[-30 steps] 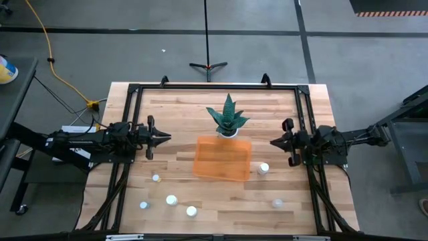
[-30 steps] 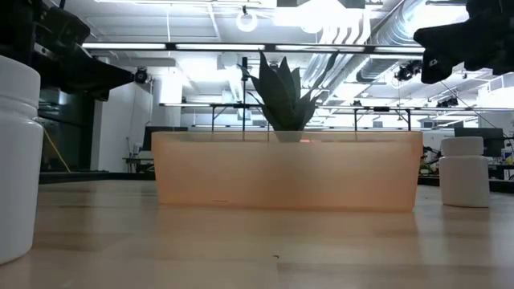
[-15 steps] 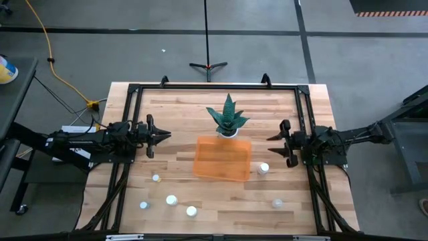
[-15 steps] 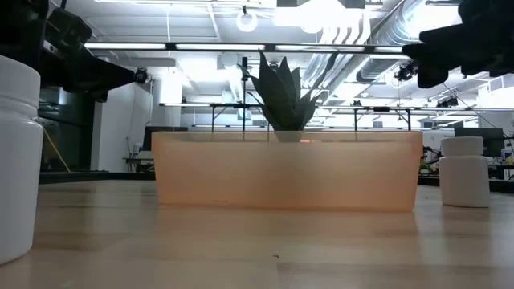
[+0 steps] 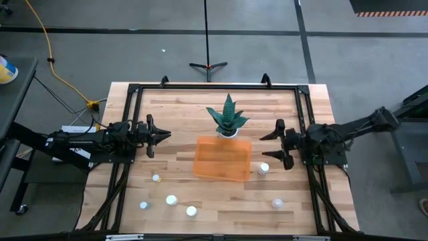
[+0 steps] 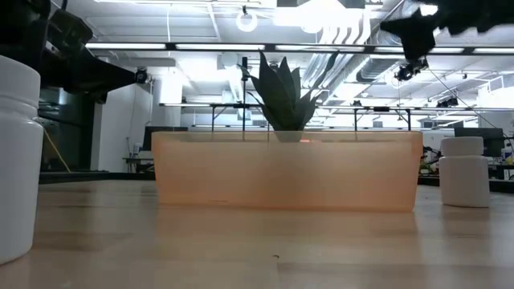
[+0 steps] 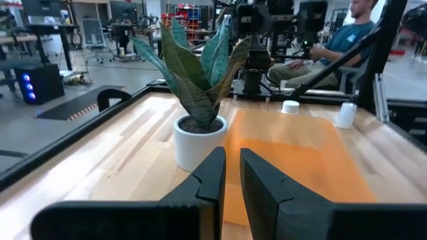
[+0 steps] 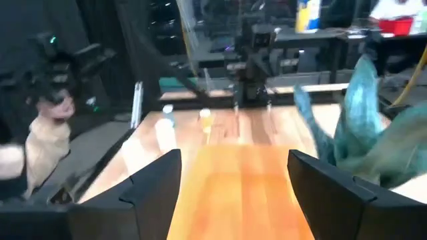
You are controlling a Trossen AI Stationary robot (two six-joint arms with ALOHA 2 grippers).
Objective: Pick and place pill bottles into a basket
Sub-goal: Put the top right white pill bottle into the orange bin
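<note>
The orange basket (image 5: 223,158) stands mid-table, its base on the wood. Several white pill bottles stand upright on the table. One bottle (image 5: 263,169) is just off the basket's right wall. Another (image 5: 277,203) is nearer the front. The others (image 5: 171,199) stand front left. My right gripper (image 5: 267,148) hovers open above the table, right of the basket and just beyond the nearest bottle; its fingers (image 8: 153,193) frame the basket (image 8: 240,180). My left gripper (image 5: 164,136) waits slightly open left of the basket, holding nothing (image 7: 232,177).
A spiky green plant (image 5: 228,117) in a white pot stands against the basket's far side. A black frame (image 5: 214,87) runs along the table's edges. In the low view one bottle (image 6: 16,160) stands close on the left. A person (image 7: 340,40) sits beyond the table.
My right gripper has opened wide, from shut. It has also moved a little toward the table's left, closer to the basket. The bottles and the basket have stayed where they were.
</note>
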